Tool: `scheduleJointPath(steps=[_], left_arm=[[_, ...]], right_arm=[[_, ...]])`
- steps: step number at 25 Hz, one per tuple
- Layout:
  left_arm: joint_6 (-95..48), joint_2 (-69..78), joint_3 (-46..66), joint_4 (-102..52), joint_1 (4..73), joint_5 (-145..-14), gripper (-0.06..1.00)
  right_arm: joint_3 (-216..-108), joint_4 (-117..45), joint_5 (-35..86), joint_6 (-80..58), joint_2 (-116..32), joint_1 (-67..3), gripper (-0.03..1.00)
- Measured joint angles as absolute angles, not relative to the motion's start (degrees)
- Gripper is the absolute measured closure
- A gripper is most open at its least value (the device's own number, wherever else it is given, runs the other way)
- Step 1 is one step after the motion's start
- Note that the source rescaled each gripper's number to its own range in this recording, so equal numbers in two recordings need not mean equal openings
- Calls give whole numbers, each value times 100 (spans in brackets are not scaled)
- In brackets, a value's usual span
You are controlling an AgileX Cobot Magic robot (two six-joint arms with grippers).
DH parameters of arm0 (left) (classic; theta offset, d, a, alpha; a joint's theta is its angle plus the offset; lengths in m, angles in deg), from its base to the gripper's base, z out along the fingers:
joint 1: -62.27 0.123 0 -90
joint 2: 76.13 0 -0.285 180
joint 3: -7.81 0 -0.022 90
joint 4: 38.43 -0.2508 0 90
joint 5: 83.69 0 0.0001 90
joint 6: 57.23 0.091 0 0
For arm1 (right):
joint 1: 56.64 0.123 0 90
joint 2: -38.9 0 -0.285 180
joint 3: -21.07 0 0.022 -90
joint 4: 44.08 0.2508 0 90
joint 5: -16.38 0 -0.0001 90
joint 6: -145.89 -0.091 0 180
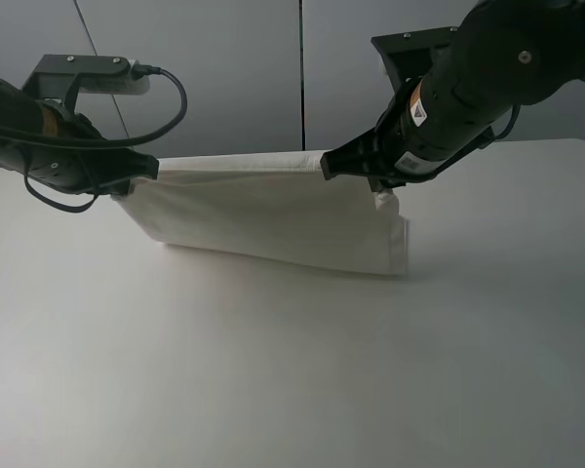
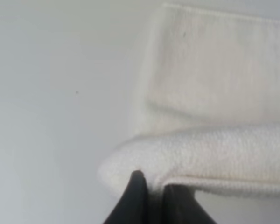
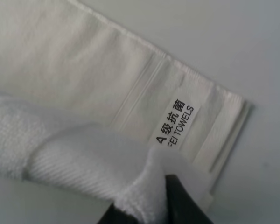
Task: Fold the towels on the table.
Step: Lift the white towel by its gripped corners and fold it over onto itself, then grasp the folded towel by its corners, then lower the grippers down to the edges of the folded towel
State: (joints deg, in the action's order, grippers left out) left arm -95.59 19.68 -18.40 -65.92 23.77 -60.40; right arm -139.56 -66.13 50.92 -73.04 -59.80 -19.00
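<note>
Right hand (image 1: 328,166) pinching white towel (image 1: 273,210), label (image 3: 176,122) reading "A级抗菌" and "FEI TOWELS"

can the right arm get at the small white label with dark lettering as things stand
Probably not yet: the right gripper is shut on the lifted edge of the white terry towel. The label itself lies uncovered nearby.

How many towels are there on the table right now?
1. The towel is stretched over the table, left gripper pinching one end, right gripper the other. No other is visible.
</note>
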Motion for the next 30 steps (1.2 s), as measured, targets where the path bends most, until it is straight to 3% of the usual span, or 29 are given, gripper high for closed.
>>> scheduleJointPath(steps=[4,6,7,9,11,12,13,14,16,21,30], left_arm=[[-9559,1968,-1840,-6592,2399,-6224,94],[-9559,1968,-1840,-6623,2399,-6262,89],[-9559,1968,-1840,-6649,2399,-6285,82],[-9571,1968,-1840,-6702,2414,-6284,56],[-9600,1968,-1840,-6739,2440,-6308,17],[-9636,1968,-1840,-6778,2451,-6330,3],[-9717,1968,-1840,-6869,2451,-6342,-1],[-9842,1968,-1840,-6964,2462,-6342,-2],[-10090,1968,-1840,-7218,2483,-6352,0],[-10294,1968,-1840,-7510,2505,-6363,5],[-10316,1968,-1840,-7534,2505,-6386,5]], right_arm=[[-13956,-6743,5046,-7458,-5980,-1900,95],[-13956,-6782,4997,-7530,-5980,-1900,95],[-13956,-6852,4953,-7569,-5980,-1900,95],[-13956,-6965,4872,-7661,-5980,-1900,91],[-13956,-7175,4695,-7697,-5980,-1900,66],[-13956,-7311,4609,-7769,-5980,-1900,51],[-13956,-7472,4560,-7899,-5980,-1900,30],[-13956,-7653,4530,-8180,-5980,-1900,12],[-13956,-8169,4651,-8909,-5980,-1900,0],[-13956,-8683,4952,-9512,-5980,-1900,-3],[-13956,-8160,4815,-9209,-5980,-1900,-3]])
